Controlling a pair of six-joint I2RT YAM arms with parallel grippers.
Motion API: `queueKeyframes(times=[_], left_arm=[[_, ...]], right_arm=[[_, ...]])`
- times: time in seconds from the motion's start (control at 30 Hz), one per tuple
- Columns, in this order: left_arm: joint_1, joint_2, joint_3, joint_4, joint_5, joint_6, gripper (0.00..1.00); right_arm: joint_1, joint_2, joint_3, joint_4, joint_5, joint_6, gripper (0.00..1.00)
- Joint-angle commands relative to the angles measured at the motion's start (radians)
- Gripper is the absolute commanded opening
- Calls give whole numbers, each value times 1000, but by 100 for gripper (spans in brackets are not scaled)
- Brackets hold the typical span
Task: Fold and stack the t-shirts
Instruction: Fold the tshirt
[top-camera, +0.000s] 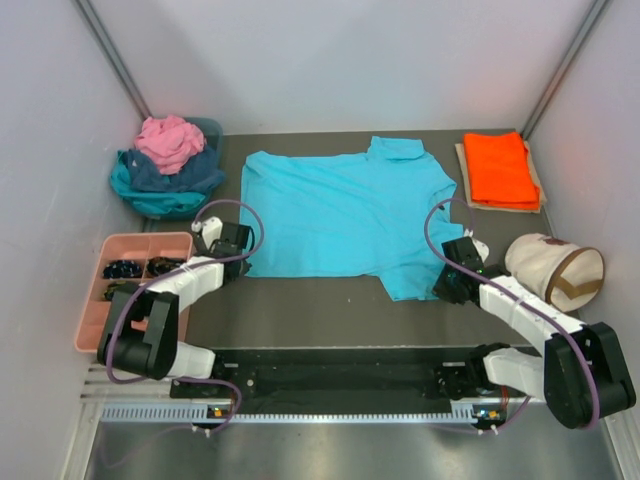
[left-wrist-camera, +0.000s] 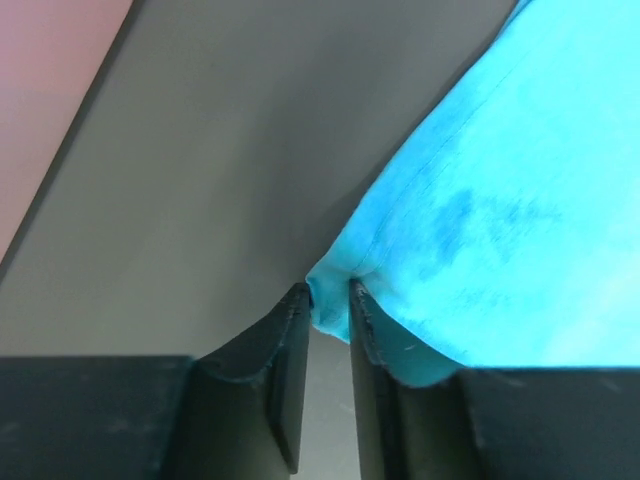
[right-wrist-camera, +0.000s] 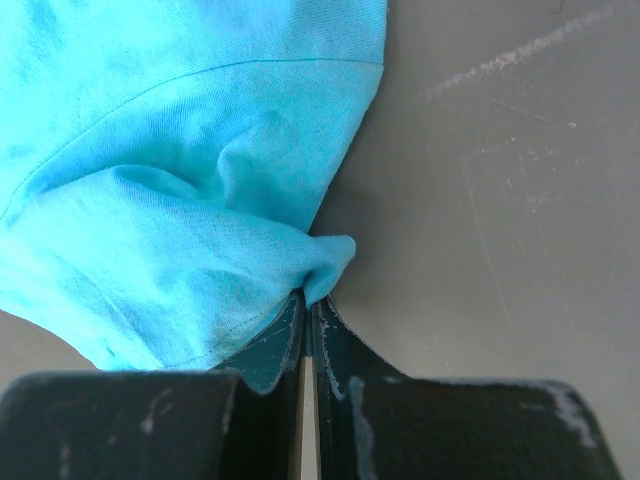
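Observation:
A bright turquoise t-shirt (top-camera: 340, 210) lies spread flat on the dark table, collar toward the right. My left gripper (top-camera: 242, 262) is at the shirt's near left hem corner. In the left wrist view that corner (left-wrist-camera: 330, 290) sits pinched between the nearly closed fingers of the left gripper (left-wrist-camera: 328, 300). My right gripper (top-camera: 450, 285) is at the end of the near sleeve. In the right wrist view its fingers are shut tight on a bunched fold (right-wrist-camera: 325, 262) of the same shirt. A folded orange t-shirt (top-camera: 500, 170) rests at the back right.
A heap of pink, navy and teal t-shirts (top-camera: 168, 165) fills a basket at the back left. A pink compartment tray (top-camera: 130, 285) stands left of my left arm. A cream canvas bag (top-camera: 553, 270) with a brown strap lies right of my right arm.

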Motion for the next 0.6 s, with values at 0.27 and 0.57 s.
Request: queueKeyframes(times=[0.27, 0.57], left_arm=[[3, 32, 10, 24, 13, 5, 0], [3, -67, 79, -11, 33, 33, 0]], right_arm=[[6, -2, 22, -11, 5, -4, 0], [6, -55, 53, -16, 1, -21, 0]])
